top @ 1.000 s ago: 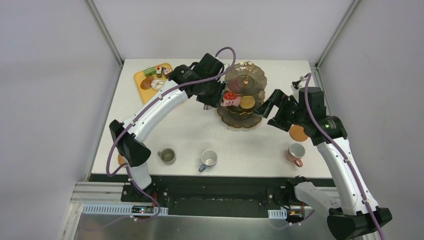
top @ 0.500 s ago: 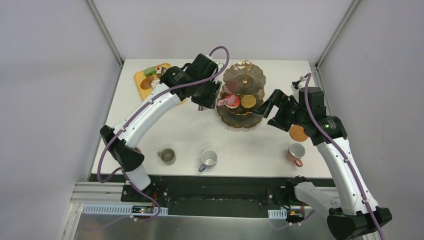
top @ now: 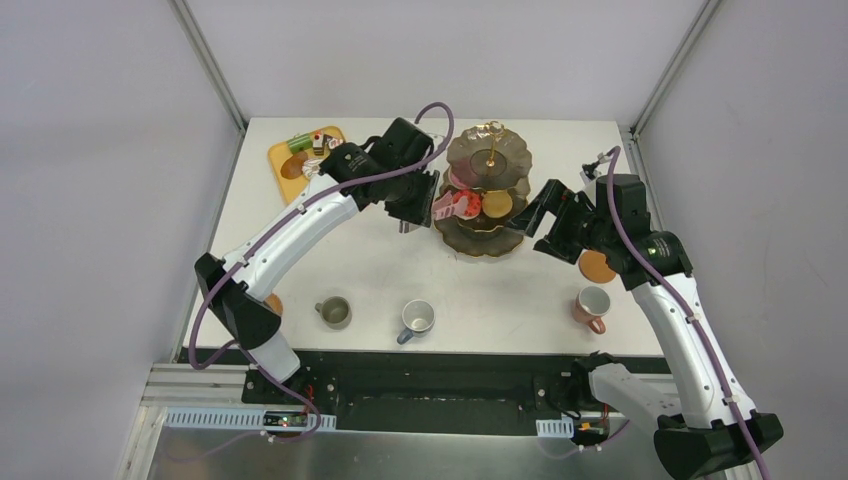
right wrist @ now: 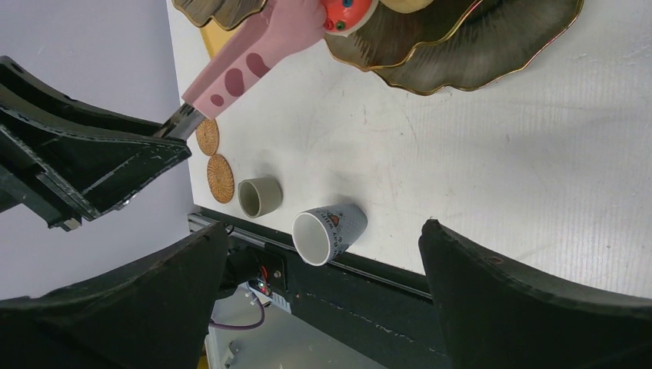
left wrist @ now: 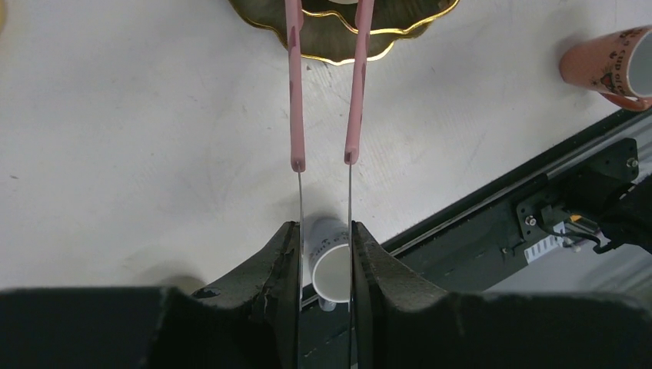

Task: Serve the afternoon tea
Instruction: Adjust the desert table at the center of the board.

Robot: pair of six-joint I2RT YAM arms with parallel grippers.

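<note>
left fingers (left wrist: 283, 257) clamped on the tongs (left wrist: 295, 92) beside the stand (top: 490, 243)
tong tips met the red doughnut (top: 462, 198) at the stand's left side; right fingers (right wrist: 477, 292) gaped wide, empty, just right of the stand.

Robot lab, test cell. White table (top: 370, 260) stood boxed in by plain grey panels (top: 90, 200), with aluminium posts (top: 208, 62) at upper left and upper right. Two arms (top: 300, 215) were bolted to black rail (top: 420, 385) along lower edge and trailed purple cables (top: 433, 104). Slotted cable duct (top: 250, 419), small lit board (top: 283, 421) and bare metal sheet (top: 400, 455) lay at frame bottom. Stand (top: 488, 195) and mugs (top: 334, 312) sat on work table, within arms' reach.
</note>
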